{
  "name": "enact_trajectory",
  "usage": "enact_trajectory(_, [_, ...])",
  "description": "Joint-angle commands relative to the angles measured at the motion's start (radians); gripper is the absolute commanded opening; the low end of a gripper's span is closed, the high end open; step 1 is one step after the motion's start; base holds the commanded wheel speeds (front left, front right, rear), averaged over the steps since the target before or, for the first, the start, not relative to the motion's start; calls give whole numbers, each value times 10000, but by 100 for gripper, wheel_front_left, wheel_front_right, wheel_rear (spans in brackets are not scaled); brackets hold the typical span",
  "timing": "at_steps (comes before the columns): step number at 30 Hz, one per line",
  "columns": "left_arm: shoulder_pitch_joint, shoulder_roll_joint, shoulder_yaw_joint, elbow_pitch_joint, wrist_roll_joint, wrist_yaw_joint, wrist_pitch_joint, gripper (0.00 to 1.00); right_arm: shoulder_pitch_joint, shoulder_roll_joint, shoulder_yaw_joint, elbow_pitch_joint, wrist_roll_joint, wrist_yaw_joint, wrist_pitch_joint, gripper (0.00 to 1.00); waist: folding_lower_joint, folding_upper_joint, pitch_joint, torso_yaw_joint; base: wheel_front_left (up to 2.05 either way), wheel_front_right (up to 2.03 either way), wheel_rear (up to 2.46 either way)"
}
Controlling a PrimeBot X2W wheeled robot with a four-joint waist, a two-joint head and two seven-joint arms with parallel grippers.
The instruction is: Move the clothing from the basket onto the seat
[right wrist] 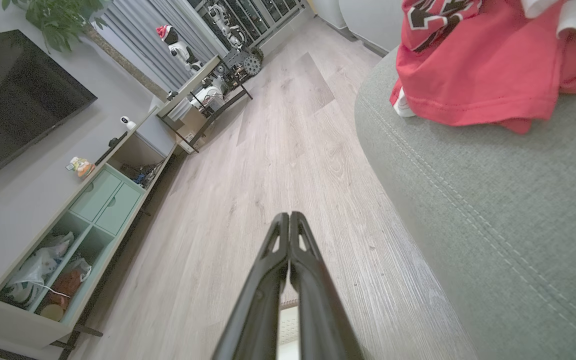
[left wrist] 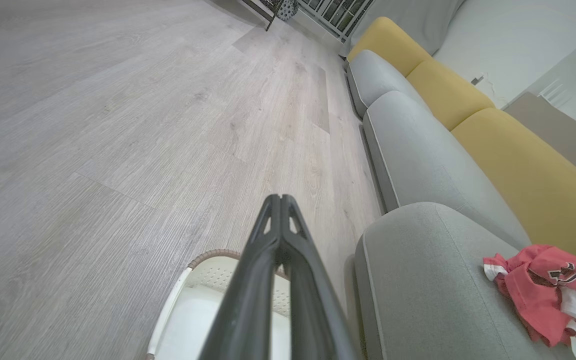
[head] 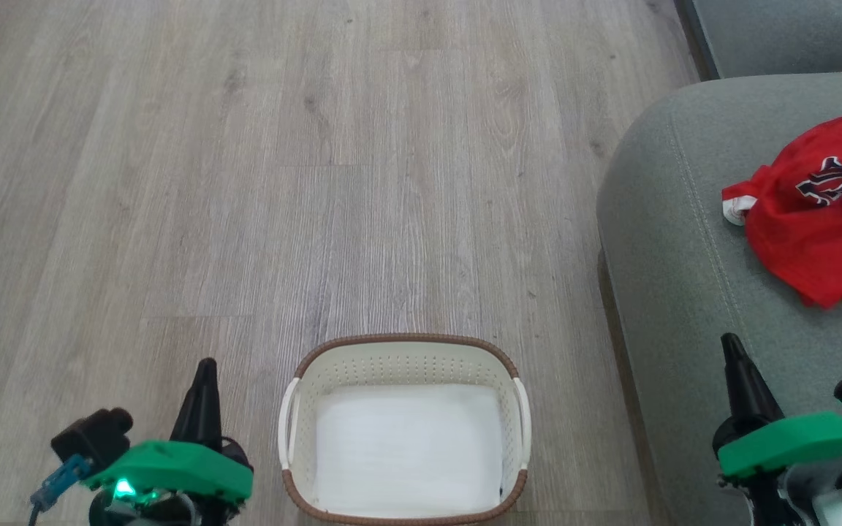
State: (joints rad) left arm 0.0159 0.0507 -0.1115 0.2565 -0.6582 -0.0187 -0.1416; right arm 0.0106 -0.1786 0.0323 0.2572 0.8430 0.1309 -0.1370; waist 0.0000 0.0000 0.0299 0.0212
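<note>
I read the left gripper (head: 206, 365), beside the basket (head: 406, 340), and the right gripper (head: 730, 342), above the seat (head: 669, 241) edge, as pinched together and empty because the clothing (head: 808, 219) lies heaped on the seat, leaving nothing to lift.

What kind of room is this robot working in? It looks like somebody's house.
Most likely a home living room: a long sofa with grey seats and yellow back cushions, a dark flat television on the wall above a low open cabinet, and wood-look plank flooring.
</note>
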Motion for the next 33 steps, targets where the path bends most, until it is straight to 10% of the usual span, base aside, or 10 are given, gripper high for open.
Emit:
enact_trajectory(1, [-571, 100, 274, -290, -244, -86, 64, 0, -521, -21, -76, -292, 224, -1, 43, 0, 0, 0, -3, -2, 0, 0, 0])
enact_trajectory(33, [-815, 122, 935, -227, -3805, -476, 932, 0, -767, 439, -556, -231, 3060, -1, 937, 0, 0, 0, -103, -81, 0, 0, 0])
